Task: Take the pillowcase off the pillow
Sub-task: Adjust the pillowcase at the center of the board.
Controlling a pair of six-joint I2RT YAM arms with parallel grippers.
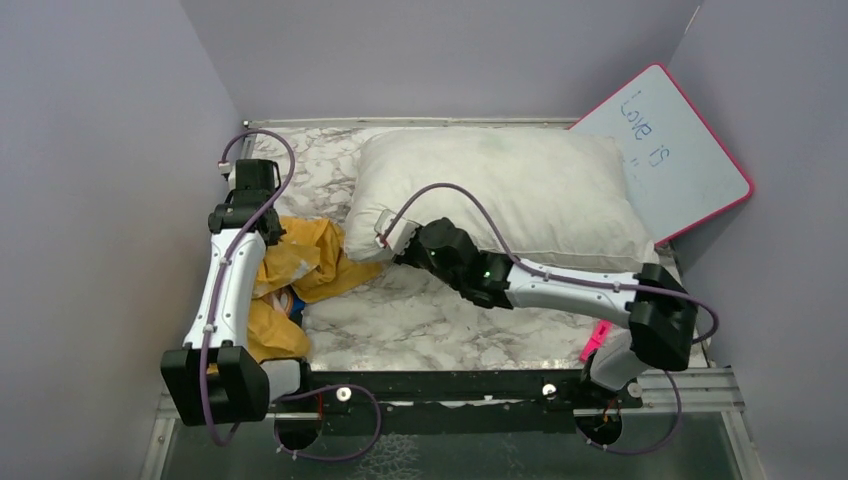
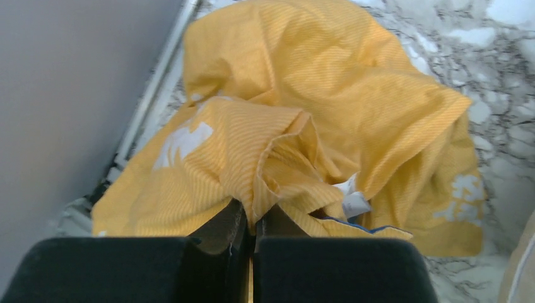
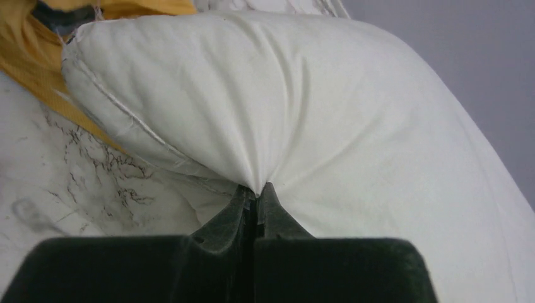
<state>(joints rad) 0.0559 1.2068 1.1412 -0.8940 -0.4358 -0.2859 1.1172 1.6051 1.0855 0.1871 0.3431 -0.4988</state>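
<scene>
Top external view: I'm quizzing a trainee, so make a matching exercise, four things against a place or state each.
Things:
1 pillowcase
2 pillow
3 whiteboard
4 right hand

Places or states:
A in the far right corner
B shut on a pillow corner
C crumpled, yellow, on the left side
D plump, uncovered, at the back

Pairs: 1-C, 2-D, 3-A, 4-B

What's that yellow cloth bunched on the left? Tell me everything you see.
The pillowcase is thin orange-yellow fabric, faintly striped, with white print and a sliver of blue showing. It lies crumpled on the marble table, off the pillow except an edge under its corner. The left gripper pinches a fold.
</scene>
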